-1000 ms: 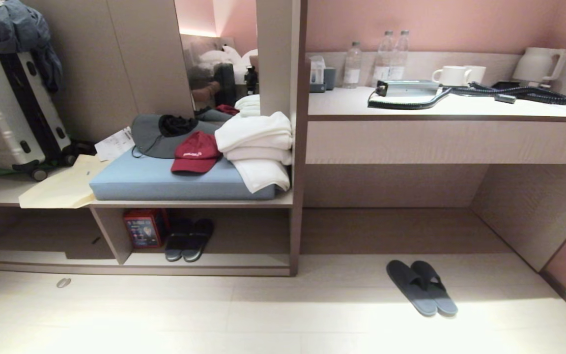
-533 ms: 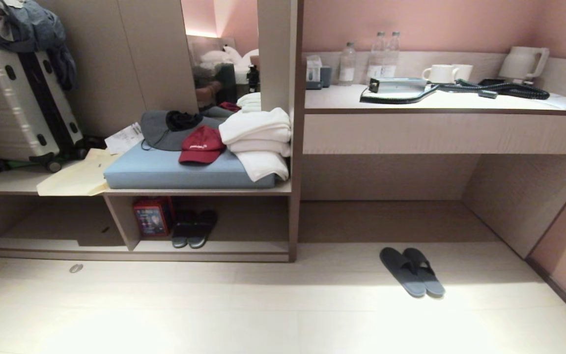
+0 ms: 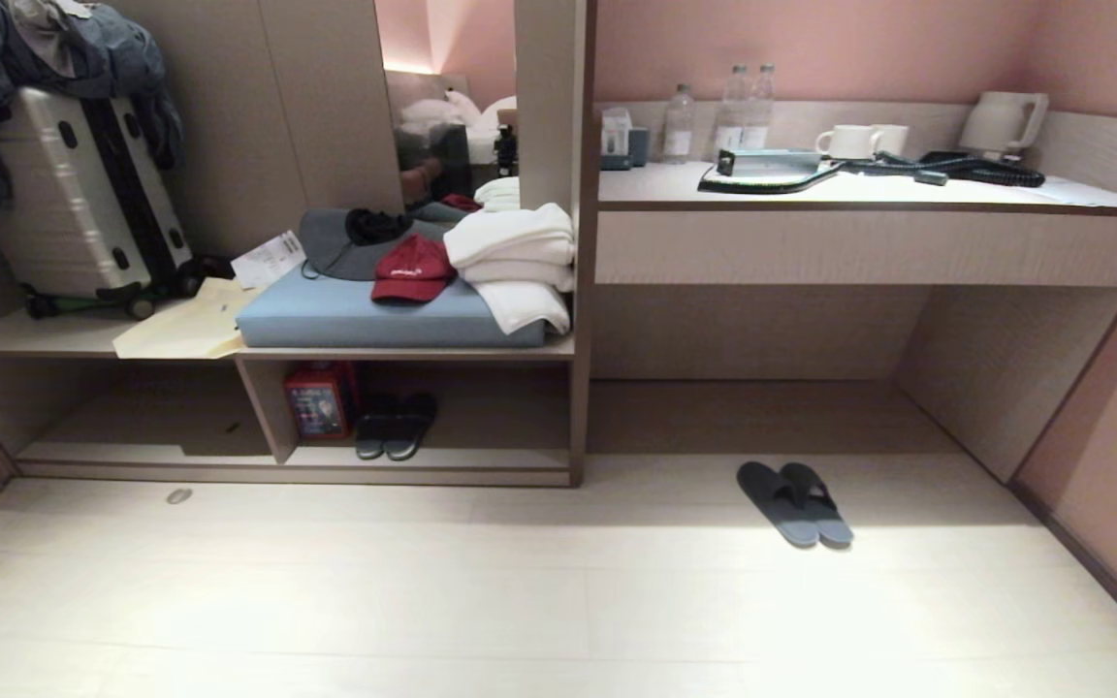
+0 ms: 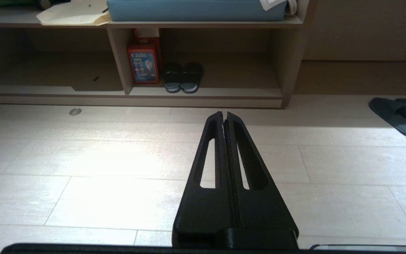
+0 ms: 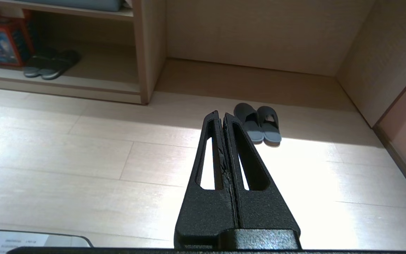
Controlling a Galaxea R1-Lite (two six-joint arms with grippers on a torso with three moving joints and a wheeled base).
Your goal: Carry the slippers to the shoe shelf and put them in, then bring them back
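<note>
Though flat and backless, slippers look blue-grey

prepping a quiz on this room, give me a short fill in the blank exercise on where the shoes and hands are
1. The slippers lie on the ____ in front of the desk recess.
2. A darker pair sits inside the shoe shelf beside a ____ box.
3. The left hand and the right hand are both ____.

Missing words: floor; red; shut
</note>
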